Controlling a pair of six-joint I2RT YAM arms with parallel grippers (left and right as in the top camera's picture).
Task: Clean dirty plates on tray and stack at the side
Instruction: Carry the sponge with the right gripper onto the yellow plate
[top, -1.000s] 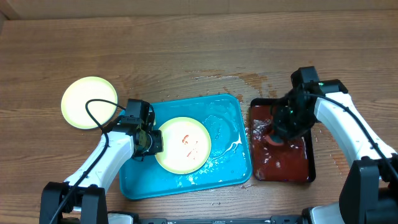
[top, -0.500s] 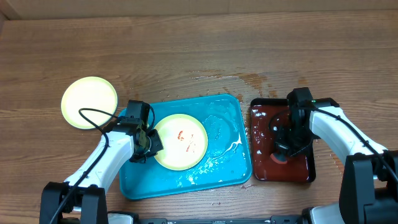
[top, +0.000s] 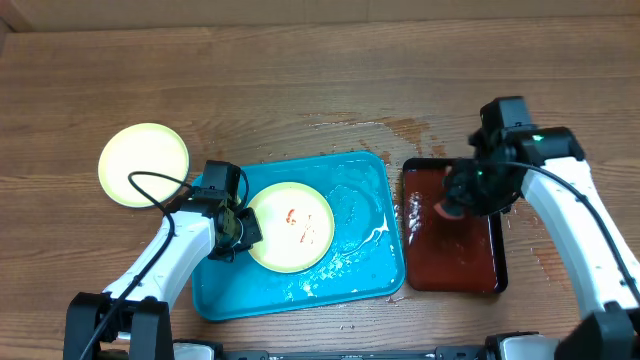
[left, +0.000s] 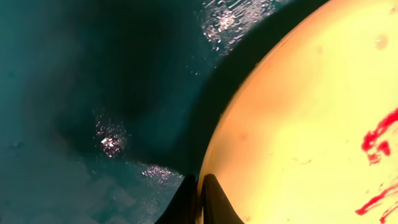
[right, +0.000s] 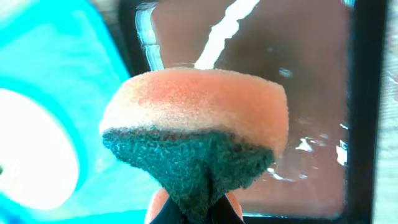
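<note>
Plates: two in view. One pale yellow-green plate (top: 145, 165) lies alone on the bench (top: 320, 70), just left of the turquoise tray (top: 300, 300); no marks on its face from overhead. The second plate (top: 290, 228) lies inside the tray, in the left half, with thin red smears (top: 300, 222) near its centre. The tray floor is wet and glistening.

Left claw (top: 243, 229) is pressed together on the second plate's left rim. The wrist view shows the fingertips (left: 211, 202) pinching the edge, one on each side.

Right claw (top: 452, 203) pinches a sponge (right: 199, 106), orange body with the dark green scouring layer nearest the fingers. It is over the dark red-brown tray (top: 450, 270), just beside the turquoise one. The sponge does not touch it.

A water puddle (top: 390, 128) lies on the bench behind both trays.
</note>
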